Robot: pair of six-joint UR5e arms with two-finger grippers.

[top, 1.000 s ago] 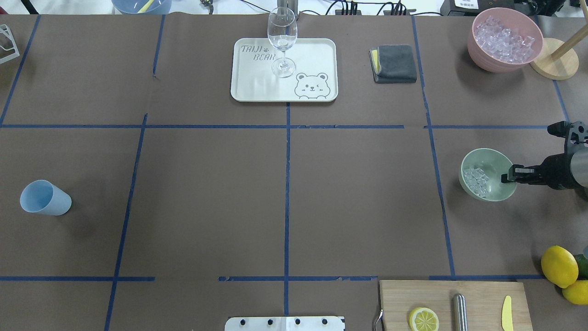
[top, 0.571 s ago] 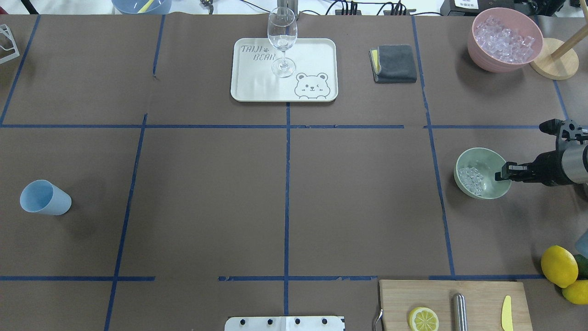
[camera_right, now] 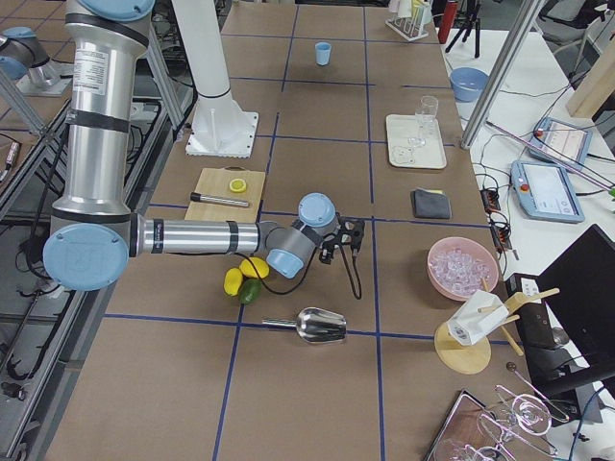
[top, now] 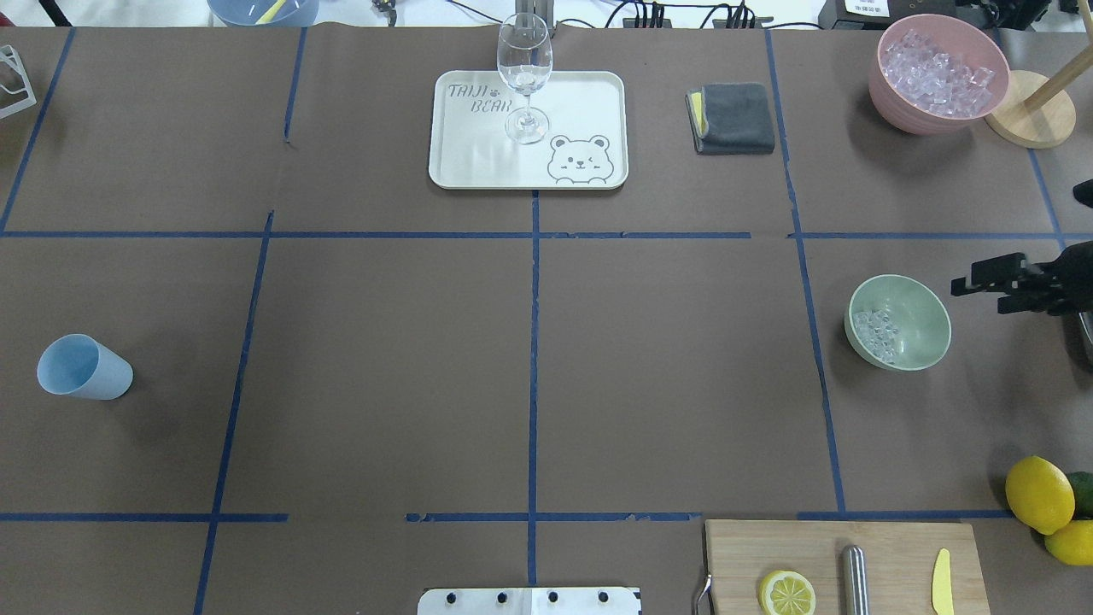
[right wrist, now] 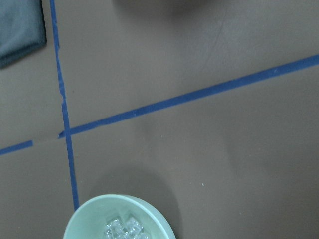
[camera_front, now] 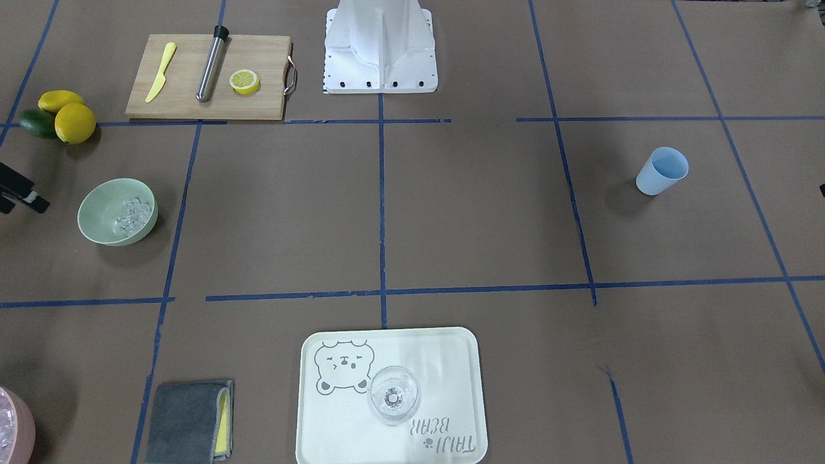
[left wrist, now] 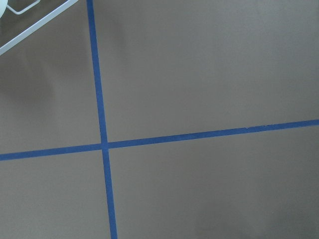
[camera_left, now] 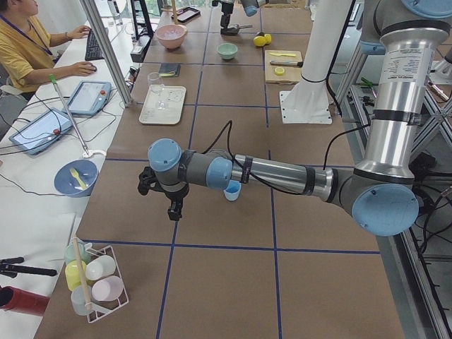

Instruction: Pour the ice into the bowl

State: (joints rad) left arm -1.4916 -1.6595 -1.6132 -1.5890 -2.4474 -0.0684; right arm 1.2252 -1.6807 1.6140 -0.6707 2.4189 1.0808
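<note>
The right pincer (top: 969,275) is open and empty, near the bowl (top: 918,346) of ice (top: 877,331). Left pincer (camera_left: 174,209): empty; open or closed, I cannot tell.

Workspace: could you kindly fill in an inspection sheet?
Surface: brown paper-covered table, blue tape grid.
Job's things: small clear ice cubes lie inside the round mint-green bowl.
Clutter: light blue cup, clear wine glass on white tray, grey folded cloth, pink round tub, wooden cutting board.
Grippers: right gripper open, beside bowl, not touching; left gripper over bare table, open or closed unclear.
Cables: black cables at far edge.
Surroundings: person seated at side desk.
</note>
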